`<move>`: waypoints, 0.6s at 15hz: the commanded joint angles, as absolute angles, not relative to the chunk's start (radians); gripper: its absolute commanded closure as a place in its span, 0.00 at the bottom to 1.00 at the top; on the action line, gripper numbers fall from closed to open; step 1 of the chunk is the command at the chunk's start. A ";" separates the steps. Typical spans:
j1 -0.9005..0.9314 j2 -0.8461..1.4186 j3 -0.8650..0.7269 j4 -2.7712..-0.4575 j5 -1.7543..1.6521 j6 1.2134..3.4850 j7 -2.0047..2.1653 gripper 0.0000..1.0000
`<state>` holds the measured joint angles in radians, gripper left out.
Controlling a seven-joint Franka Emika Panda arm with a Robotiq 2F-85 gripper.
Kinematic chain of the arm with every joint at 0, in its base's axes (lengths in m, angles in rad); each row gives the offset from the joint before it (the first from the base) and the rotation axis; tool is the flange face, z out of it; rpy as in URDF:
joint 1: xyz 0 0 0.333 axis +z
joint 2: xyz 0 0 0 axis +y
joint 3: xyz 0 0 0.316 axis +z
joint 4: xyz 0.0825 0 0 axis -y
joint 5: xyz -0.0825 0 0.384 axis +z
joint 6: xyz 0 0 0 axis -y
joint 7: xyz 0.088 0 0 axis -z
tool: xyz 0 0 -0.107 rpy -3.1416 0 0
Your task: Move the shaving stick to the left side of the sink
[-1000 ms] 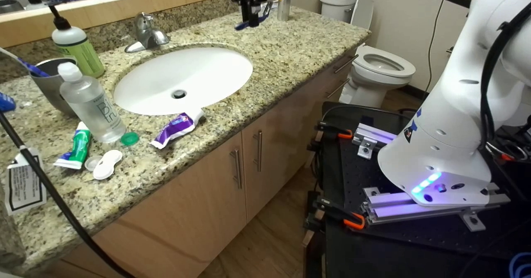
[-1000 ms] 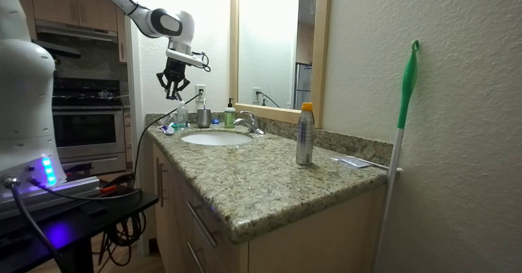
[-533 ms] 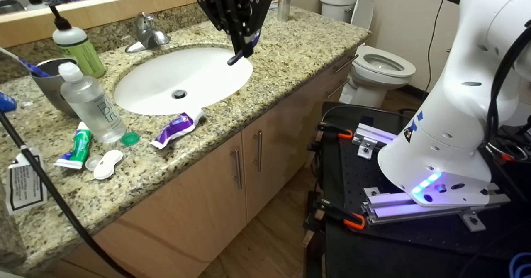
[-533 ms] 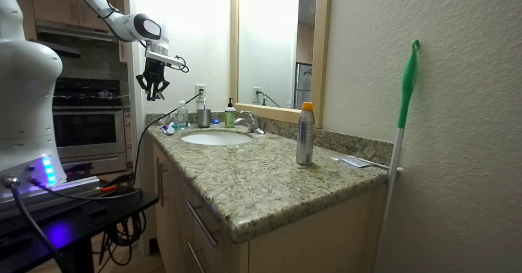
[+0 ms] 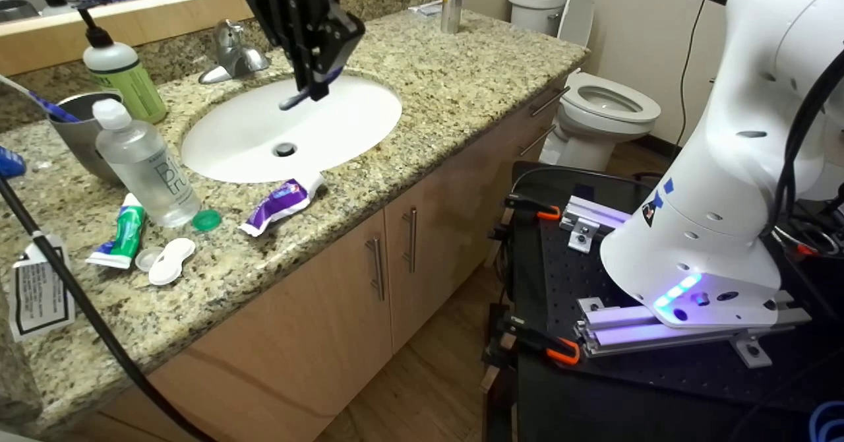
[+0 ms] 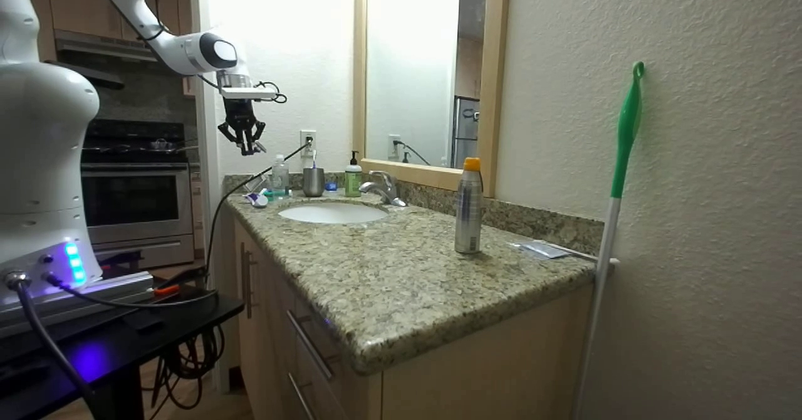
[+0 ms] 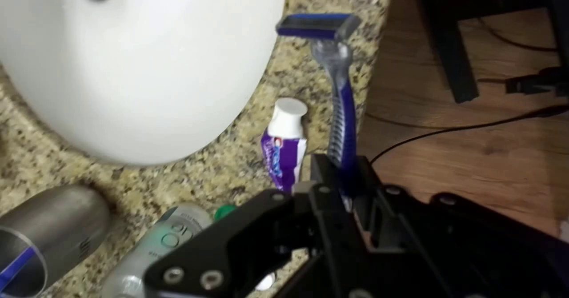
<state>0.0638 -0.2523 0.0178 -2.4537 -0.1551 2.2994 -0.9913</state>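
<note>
The shaving stick, a blue-and-grey razor (image 7: 344, 115), is held by my gripper (image 7: 341, 173). The jaws are closed round its handle, and its head points away from the fingers in the wrist view. In an exterior view the gripper (image 5: 315, 92) is in the air over the white sink (image 5: 264, 125), and the handle end (image 5: 294, 101) sticks out to the left of the fingertips. In an exterior view the gripper (image 6: 249, 149) hangs well above the counter. The sink also shows in the wrist view (image 7: 178, 75), left of the razor.
A purple-and-white tube (image 5: 280, 206) lies at the sink's front left. Further left stand a clear bottle (image 5: 148, 171), a metal cup (image 5: 89, 135) and a soap bottle (image 5: 125, 79). A green tube (image 5: 126, 231), white case (image 5: 171, 262) and black cable (image 5: 79, 307) lie nearby. The faucet (image 5: 237, 59) is behind.
My gripper, with the razor in it, has moved left and lower in an exterior view, from the counter beyond the sink to over the sink. The objects on the counter have not moved.
</note>
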 commanded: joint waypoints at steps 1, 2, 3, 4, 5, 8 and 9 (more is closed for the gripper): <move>0.082 -0.198 0.051 -2.448 -0.231 2.402 -0.898 0.96; 0.090 -0.235 0.030 -2.452 -0.195 2.360 -0.932 0.84; 0.094 -0.224 0.038 -2.452 -0.207 2.370 -0.914 0.84; 0.095 -0.215 0.042 -2.452 -0.211 2.377 -0.907 0.84; 0.095 -0.209 0.042 -2.452 -0.212 2.382 -0.907 0.84; 0.084 -0.167 0.043 -2.452 -0.256 2.452 -0.898 0.96; 0.078 -0.146 0.049 -2.454 -0.300 2.498 -0.888 0.96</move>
